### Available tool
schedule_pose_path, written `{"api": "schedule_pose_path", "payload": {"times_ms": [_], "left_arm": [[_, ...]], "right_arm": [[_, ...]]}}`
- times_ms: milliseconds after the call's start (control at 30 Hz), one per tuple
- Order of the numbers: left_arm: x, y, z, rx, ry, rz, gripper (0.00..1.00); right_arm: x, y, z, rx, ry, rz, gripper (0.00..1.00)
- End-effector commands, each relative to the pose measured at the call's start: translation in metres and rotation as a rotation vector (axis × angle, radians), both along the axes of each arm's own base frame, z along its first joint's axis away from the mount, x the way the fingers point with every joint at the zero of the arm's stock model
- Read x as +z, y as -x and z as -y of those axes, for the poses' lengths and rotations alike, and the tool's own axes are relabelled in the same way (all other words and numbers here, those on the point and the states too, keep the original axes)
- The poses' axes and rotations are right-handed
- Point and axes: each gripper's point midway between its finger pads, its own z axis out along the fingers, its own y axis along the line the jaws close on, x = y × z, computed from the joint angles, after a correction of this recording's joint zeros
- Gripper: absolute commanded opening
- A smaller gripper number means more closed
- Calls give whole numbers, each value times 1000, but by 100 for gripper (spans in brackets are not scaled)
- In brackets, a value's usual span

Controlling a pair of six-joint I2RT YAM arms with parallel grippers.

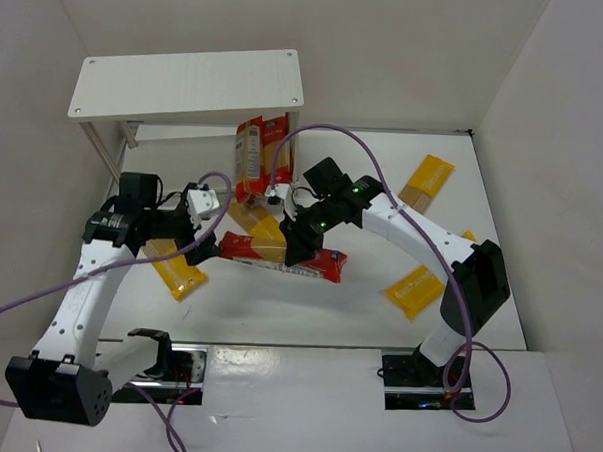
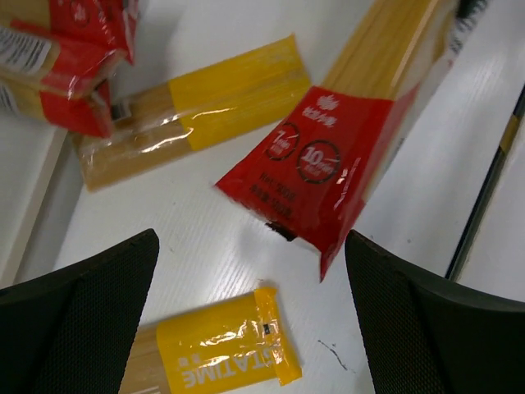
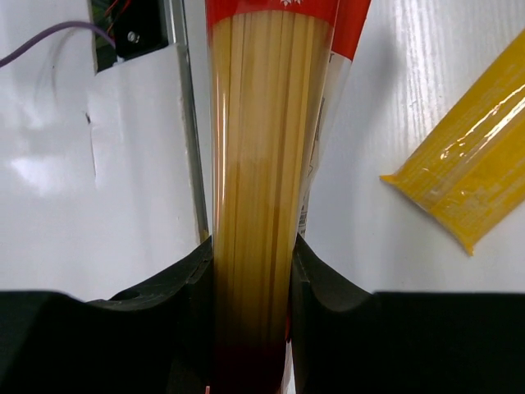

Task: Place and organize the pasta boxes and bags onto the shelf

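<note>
Gripper on the right [image 3: 253, 250] clamped tight on a red pasta pack [image 3: 256, 139], out on the bench [image 1: 278, 305] in front of the shelf [image 1: 188, 81]; left gripper [image 2: 250, 242] spread wide, holding nothing.

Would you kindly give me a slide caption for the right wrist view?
Right claw shut on a red spaghetti pack, with a yellow pack lying nearby.

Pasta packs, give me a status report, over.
Left fingers open, empty. Right fingers shut on a red spaghetti pack. Shelf top holds no packs. Yellow packs lie loose on the table.
</note>
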Motion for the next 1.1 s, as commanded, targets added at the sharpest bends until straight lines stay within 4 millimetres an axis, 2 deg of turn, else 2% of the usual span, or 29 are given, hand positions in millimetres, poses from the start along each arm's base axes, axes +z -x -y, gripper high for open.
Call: {"api": "schedule_pose_path", "payload": {"times_ms": [0,67,133,233,300,433,567,800,833,1067], "left_arm": [[25,14,20,-155,5,200,100],[22,19,24,-192,-6,181,100],[24,19,29,-248,-17,189,100],[9,28,46,-341,-8,111,100],[4,35,56,-402,-13,88,100],[-2,38,68,-461,-9,51,100],[-8,41,73,-486,-12,26,100],[1,39,84,-526,35,31,100],[2,40,85,-531,44,31,100],[-9,40,93,-566,40,-21,100]], "right_arm": [[39,10,-13,117,-139,38,0],[35,9,-14,116,-133,30,0],[39,6,-14,121,-147,45,0],[45,7,-13,139,-157,57,0],[53,5,-16,152,-179,80,0],[54,6,-14,171,-176,95,0],[59,6,-13,184,-185,121,0],[61,5,-12,190,-187,148,0],[62,9,-14,203,-193,143,0],[65,12,-17,213,-200,149,0]]}}
